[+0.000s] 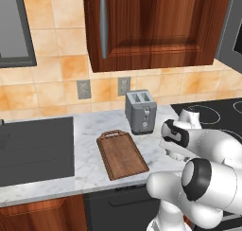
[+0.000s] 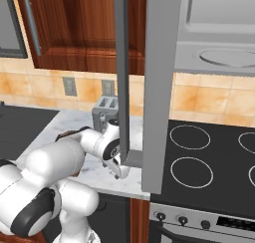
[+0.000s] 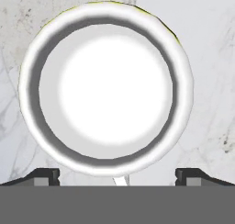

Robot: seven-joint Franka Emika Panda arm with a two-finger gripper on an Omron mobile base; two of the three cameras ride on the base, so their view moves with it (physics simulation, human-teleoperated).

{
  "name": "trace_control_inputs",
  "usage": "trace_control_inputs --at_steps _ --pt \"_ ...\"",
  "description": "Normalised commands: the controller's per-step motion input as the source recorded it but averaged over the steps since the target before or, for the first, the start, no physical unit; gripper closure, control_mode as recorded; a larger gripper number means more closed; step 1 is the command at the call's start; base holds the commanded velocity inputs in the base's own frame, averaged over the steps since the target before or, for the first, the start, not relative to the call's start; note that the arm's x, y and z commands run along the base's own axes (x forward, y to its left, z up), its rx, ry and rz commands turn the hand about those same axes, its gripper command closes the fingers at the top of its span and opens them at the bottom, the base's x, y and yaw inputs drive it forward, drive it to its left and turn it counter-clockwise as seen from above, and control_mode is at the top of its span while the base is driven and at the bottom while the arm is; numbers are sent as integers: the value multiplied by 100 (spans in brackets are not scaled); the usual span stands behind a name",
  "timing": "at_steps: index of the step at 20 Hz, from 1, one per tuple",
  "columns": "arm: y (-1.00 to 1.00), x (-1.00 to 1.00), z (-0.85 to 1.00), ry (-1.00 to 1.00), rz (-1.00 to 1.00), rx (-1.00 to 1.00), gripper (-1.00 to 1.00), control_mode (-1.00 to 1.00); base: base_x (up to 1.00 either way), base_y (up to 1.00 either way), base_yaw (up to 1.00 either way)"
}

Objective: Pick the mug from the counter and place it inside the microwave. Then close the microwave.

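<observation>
Seen from straight above in the hand view, the white mug [image 3: 105, 87] stands upright on the marbled counter [image 3: 211, 58], its round rim wide across the picture. Its small handle points to the bottom edge of that view. My gripper [image 3: 117, 175] hangs just over it, open, with one dark fingertip [image 3: 46, 176] at either side of the mug and nothing held. My hand [image 1: 176, 136] reaches down over the counter's right end. The microwave [image 2: 219, 43] sits high on the right, with its door [image 2: 159, 87] swung open towards me.
A silver toaster [image 1: 141, 111] stands at the back of the counter, with a wooden cutting board [image 1: 122, 154] in front of it. A black stovetop [image 2: 199, 162] lies to the right. A dark sink basin [image 1: 35, 149] is on the left. The open door hangs close beside my hand [image 2: 113, 150].
</observation>
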Motion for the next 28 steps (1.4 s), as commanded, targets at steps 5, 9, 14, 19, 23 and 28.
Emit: trace_control_inputs --at_steps 5,9,14,19,23,28 --pt "0 0 0 0 0 0 -100 -100 0 0 0" --pt "0 0 -5 0 0 0 -100 -100 0 0 0" --pt "0 0 -1 0 0 0 -100 -100 0 0 0" --pt "0 0 0 0 0 0 -100 -100 0 0 0" --pt "0 0 0 0 0 0 -100 -100 0 0 0" --pt "0 0 0 0 0 0 100 -100 0 0 0"
